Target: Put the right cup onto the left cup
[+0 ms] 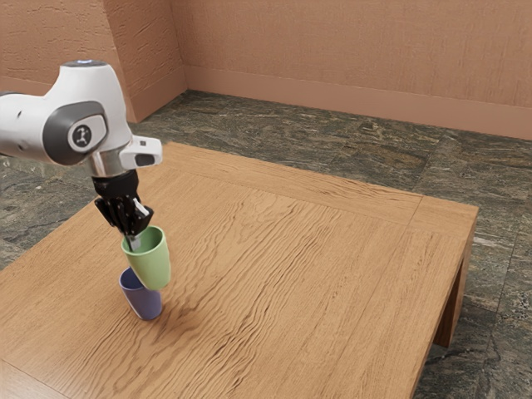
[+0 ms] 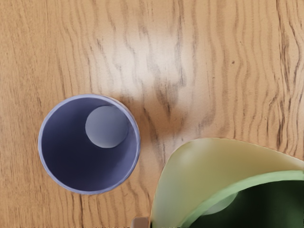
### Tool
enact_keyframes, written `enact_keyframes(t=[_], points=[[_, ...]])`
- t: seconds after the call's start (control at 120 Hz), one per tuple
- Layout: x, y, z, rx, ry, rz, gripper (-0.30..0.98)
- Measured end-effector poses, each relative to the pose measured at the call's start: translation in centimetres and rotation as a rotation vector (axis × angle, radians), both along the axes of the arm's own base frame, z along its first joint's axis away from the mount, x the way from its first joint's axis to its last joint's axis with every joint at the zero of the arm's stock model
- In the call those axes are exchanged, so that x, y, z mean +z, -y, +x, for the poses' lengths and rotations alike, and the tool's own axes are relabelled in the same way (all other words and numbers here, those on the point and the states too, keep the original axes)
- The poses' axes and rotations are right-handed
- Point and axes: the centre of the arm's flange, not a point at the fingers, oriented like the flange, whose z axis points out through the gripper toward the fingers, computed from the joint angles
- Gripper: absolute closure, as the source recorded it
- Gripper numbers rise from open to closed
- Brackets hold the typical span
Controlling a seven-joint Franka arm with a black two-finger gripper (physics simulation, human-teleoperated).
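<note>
My gripper [image 1: 133, 241] is shut on the near-left wall of the green cup [image 1: 151, 259] at its rim, one finger reaching into the cup. The green cup hangs raised and slightly tilted, its mouth up. Lower down, the blue-purple cup [image 1: 145, 302] stands upright on the table, part of its rim hidden behind the green one. In the wrist view the purple cup [image 2: 90, 161] shows its open mouth and hollow inside, with a gap between it and the large green cup [image 2: 190, 175]. A small piece of a fingertip appears beside the green cup's wall.
The wooden table [image 1: 324, 274] extends from under the cups toward the exterior view's right, ending at an edge above the dark stone floor [image 1: 349, 137]. A reddish-brown wall [image 1: 349, 50] stands beyond the floor.
</note>
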Motion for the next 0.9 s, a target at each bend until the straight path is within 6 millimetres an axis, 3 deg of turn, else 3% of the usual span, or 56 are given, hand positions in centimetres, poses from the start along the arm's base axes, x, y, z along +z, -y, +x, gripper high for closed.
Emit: enact_keyframes(t=[0.158, 0.267, 0.592, 0.9], points=[[0.0, -3.7, -0.5, 0.035, -0.013, -0.009, 0.79], [-0.1, -5.2, -0.8, 0.038, -0.019, -0.017, 0.79], [-1.5, -7.5, -0.2, 0.018, -0.038, -0.031, 0.79], [-2.4, -7.9, 1.5, -0.026, -0.025, -0.034, 0.79]])
